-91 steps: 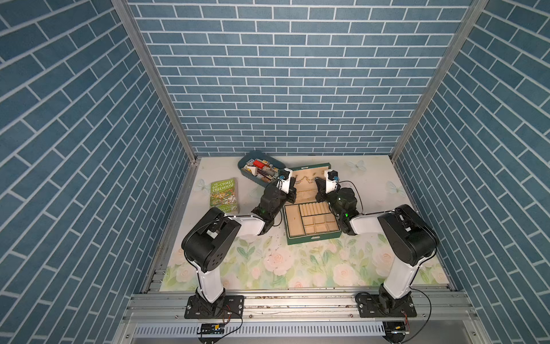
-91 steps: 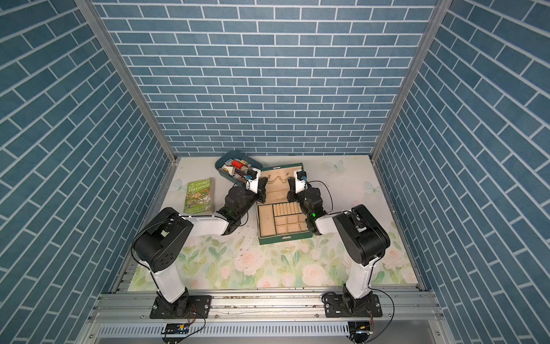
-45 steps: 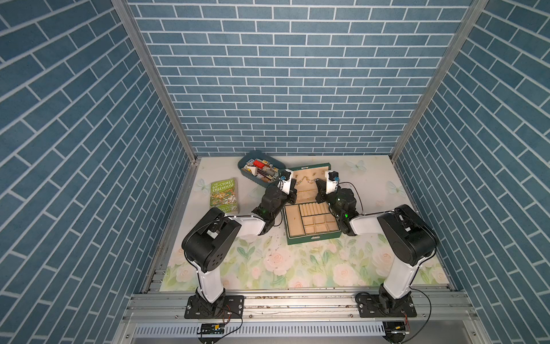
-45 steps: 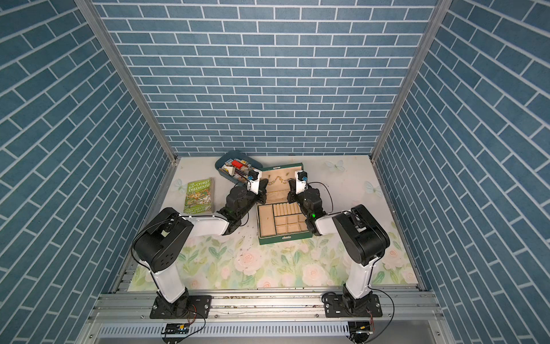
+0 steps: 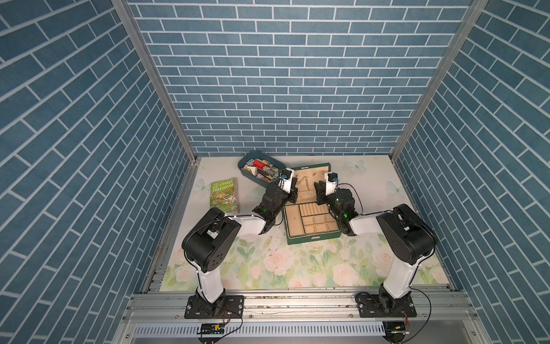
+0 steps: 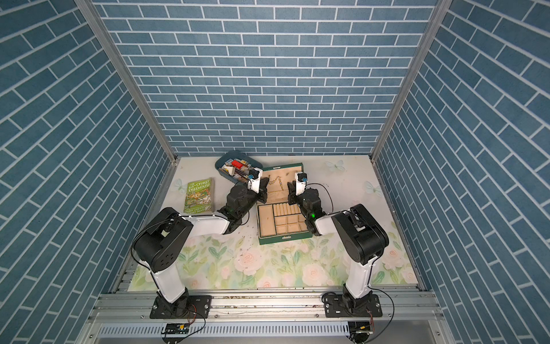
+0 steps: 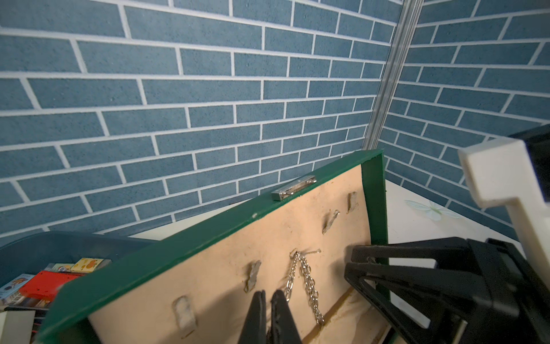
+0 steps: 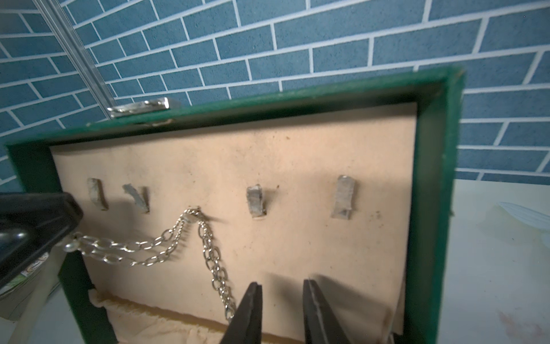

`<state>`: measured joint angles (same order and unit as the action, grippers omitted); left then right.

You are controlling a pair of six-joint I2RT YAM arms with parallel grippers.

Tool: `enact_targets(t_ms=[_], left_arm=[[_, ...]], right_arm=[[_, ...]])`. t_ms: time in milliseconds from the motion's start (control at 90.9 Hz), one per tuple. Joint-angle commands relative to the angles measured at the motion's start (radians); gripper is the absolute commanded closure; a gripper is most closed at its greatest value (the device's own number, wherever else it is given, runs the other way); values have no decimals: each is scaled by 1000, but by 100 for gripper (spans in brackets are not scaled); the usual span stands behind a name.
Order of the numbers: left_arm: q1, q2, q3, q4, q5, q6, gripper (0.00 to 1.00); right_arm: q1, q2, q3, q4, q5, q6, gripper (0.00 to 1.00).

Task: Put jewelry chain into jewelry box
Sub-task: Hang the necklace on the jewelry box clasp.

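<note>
1. Compared with a second ago, the top views show the arms almost unmoved, but the chain lies differently. Both arms reach to the raised lid (image 8: 431, 208) of the jewelry box (image 5: 312, 238), and the box, tub and book lie where they were. The earlier pictures show the chain reaching across to the right gripper's fingers; now that part hangs down from the hook.
2. The left gripper (image 7: 268, 293) has its fingers pressed all but together, pinched on the chain (image 8: 216, 268). Two sagging strands run from its tip across to a hook (image 8: 193, 213) on the lid's lining. A small round bead (image 8: 70, 246) sits right at that tip.
3. The right gripper (image 8: 282, 286) has its fingers a moderate way apart, with only the beige lining seen between them. One fingertip (image 8: 253, 293) is just beside the hanging strand; whether they touch cannot be told.
4. The chain is draped over that hook inside the lid. One part hangs down toward the gathered cloth pocket (image 8: 148, 312) at the lid's foot, and the other part leads off to the left gripper.
5. The box lies open on the flowered mat. Its tray shows ring rolls (image 5: 312, 208) and divided beige compartments.
6. The blue-grey tub (image 5: 256, 153) stands just behind the left gripper and holds a jumble of small items, one of them red. The green book (image 5: 223, 196) lies flat, well apart from the box.
</note>
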<state>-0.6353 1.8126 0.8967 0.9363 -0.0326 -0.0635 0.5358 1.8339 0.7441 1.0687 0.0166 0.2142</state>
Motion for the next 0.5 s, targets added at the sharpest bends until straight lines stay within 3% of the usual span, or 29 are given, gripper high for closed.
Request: enact_targets(t_ms=[0,484], left_arm=[[-7,22,24,-8,0,1,100],[-34,38,40,-41,40,-31,100]], right_arm=[[1,-11,-6,-13,20,21,70],[1,-169,-113,-25,52,41,59]])
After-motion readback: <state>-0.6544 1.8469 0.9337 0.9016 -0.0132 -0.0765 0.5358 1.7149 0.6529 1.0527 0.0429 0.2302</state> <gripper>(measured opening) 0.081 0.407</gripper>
